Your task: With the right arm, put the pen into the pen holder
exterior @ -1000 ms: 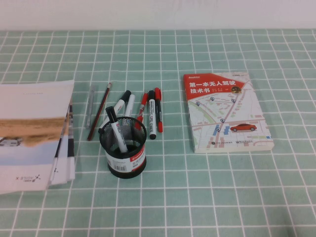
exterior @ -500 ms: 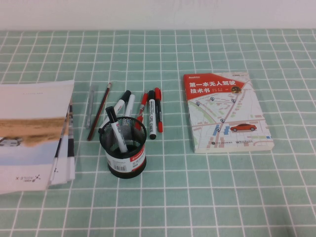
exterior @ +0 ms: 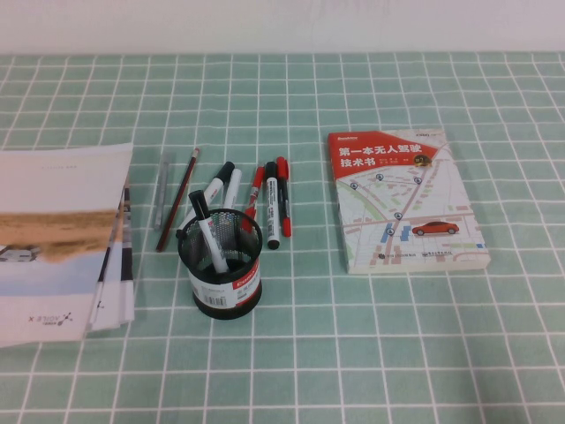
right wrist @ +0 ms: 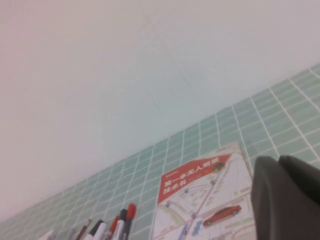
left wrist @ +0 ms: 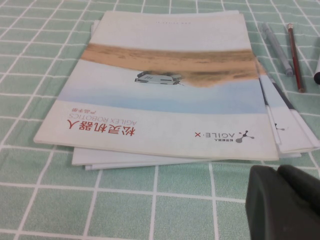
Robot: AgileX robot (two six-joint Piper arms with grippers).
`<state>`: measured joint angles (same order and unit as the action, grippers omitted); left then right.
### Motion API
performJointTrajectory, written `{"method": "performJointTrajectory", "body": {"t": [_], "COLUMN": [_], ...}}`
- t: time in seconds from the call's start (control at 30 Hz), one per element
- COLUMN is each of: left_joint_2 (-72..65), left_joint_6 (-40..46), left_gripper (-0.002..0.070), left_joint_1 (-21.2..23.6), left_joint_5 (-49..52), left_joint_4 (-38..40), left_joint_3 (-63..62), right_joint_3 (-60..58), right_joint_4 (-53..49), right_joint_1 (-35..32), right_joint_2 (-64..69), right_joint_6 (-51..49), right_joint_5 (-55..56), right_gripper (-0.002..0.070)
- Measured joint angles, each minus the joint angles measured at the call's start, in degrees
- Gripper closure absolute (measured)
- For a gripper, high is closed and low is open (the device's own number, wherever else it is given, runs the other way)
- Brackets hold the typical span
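The pen [exterior: 284, 199], a thick marker with a red cap and red end, lies on the table among other markers just behind the pen holder [exterior: 221, 265]. The holder is a black mesh cup with one black-capped white marker standing in it. Neither arm shows in the high view. My right gripper [right wrist: 278, 161] is shut and empty, raised and facing the wall, with the pen's red cap [right wrist: 131, 210] far off. My left gripper [left wrist: 278, 170] is shut and empty, low over the table next to the brochures.
A red and white book [exterior: 402, 201] lies to the right of the pens, also in the right wrist view [right wrist: 200, 200]. A stack of brochures [exterior: 57, 238] lies at the left, also in the left wrist view [left wrist: 165, 90]. A pencil [exterior: 177, 200], a slim red pen [exterior: 254, 190] and black-capped markers [exterior: 225, 181] lie by the holder.
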<state>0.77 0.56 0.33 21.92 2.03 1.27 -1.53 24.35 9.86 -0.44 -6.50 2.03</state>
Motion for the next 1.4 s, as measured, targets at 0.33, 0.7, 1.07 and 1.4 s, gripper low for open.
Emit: {"method": "performJointTrajectory", "body": {"t": [0.33,0.7,1.07,1.4], "left_joint_2": [0.0,0.0,0.0,0.0], "left_joint_6": [0.0,0.0,0.0,0.0], "left_gripper": [0.0679,0.0679,0.0679,0.0679], "left_joint_1": [0.0,0.0,0.0,0.0], "left_joint_5": [0.0,0.0,0.0,0.0], "left_joint_4": [0.0,0.0,0.0,0.0], "left_joint_3": [0.0,0.0,0.0,0.0], "right_joint_3": [8.2,34.7,57.5,85.7], "right_joint_4": [6.4,-4.0,-6.3,-9.4], "right_joint_1": [0.0,0.0,6.0,17.2], "right_joint_2": [9.3,42.0,73.4,101.1], "right_joint_6": [0.0,1.1,4.3,1.5], "right_joint_5": [-18.5,-41.1,-46.9,-52.8], "right_gripper": [0.0695,0.0695,0.0695,0.0695]}}
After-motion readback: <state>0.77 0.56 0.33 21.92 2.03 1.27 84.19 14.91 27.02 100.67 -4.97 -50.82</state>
